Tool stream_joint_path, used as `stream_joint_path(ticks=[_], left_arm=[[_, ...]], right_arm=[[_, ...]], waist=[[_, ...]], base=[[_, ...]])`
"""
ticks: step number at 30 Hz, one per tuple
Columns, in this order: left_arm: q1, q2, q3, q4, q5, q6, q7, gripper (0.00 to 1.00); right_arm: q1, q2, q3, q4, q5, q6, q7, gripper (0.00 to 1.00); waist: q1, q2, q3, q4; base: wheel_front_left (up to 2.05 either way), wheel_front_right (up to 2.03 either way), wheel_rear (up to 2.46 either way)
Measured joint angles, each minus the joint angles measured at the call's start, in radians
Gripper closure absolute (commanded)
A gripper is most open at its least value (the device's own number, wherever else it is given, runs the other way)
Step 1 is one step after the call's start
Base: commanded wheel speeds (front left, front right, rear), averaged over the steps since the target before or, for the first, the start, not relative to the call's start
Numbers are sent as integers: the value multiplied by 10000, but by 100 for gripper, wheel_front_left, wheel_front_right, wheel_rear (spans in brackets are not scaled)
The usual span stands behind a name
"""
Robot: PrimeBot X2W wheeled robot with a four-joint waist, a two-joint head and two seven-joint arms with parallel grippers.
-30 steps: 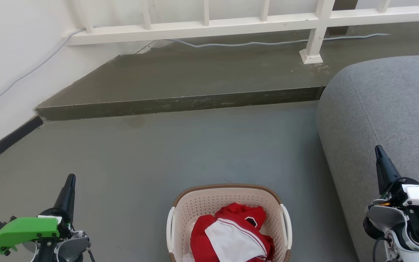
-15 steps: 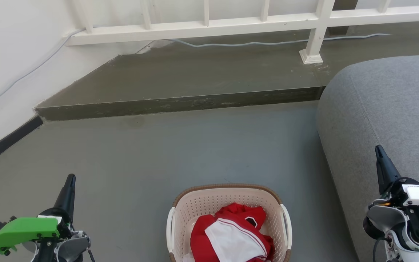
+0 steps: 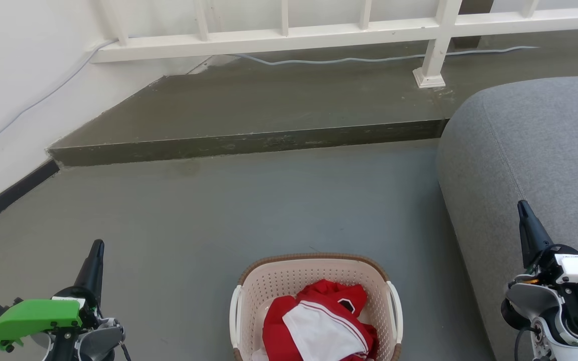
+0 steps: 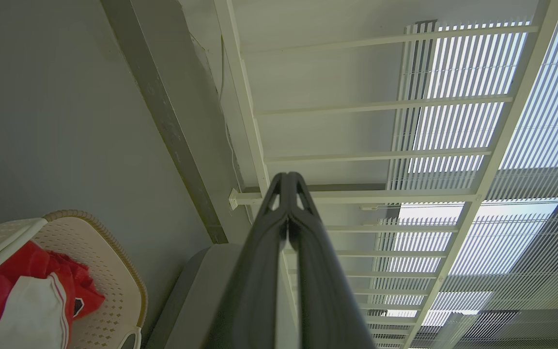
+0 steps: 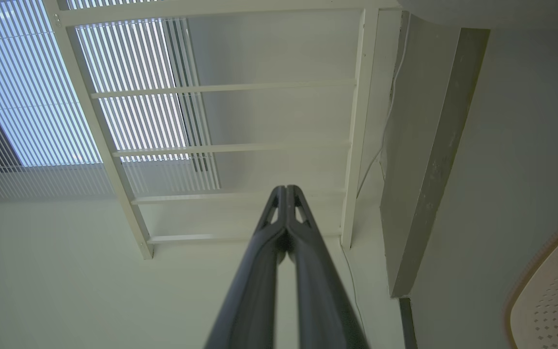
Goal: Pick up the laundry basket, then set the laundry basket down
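Nothing's really changing from half a second back: the laundry basket (image 3: 279,283) is sitting in the exact same spot on the floor (image 3: 269,200), and both my arms are staying frozen where they were. The basket is resting low and centre in the head view, right in front of me, with red and white clothes (image 3: 319,321) bunched up inside. The grey sofa (image 3: 535,150) is off to its right, not touching it. My left jaws are hanging at the lower left, well apart from the basket, with the left fingers (image 4: 259,271) pointing up toward the step (image 3: 269,100) and the white railing (image 3: 289,35). My right jaws are doing the same at the lower right, in front of the sofa, with the right fingers (image 5: 255,281) aiming at the railing too. Both sets of jaws are pressed together, tips meeting, pinching nothing.
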Motion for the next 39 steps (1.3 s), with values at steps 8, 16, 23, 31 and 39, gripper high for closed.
stream_joint_path(ticks=[8,16,23,31,39], left_arm=[[0,0,0,-2,0,0,0,100],[0,-2,0,-2,0,0,0,100],[0,-2,2,-2,0,0,0,100],[0,-2,2,-2,0,0,2,100],[0,-2,4,-4,0,0,2,100]], right_arm=[[0,0,-6,0,0,0,2,100],[0,2,-8,0,0,0,2,100],[0,4,-15,0,0,0,4,100],[0,4,-25,0,0,0,4,100],[0,6,-29,0,0,0,4,100]], waist=[[0,0,0,0],[0,0,0,0],[0,0,0,0],[0,0,1,0],[0,0,0,0]], base=[[0,0,0],[0,0,0],[0,0,0],[0,0,0],[0,0,0]])
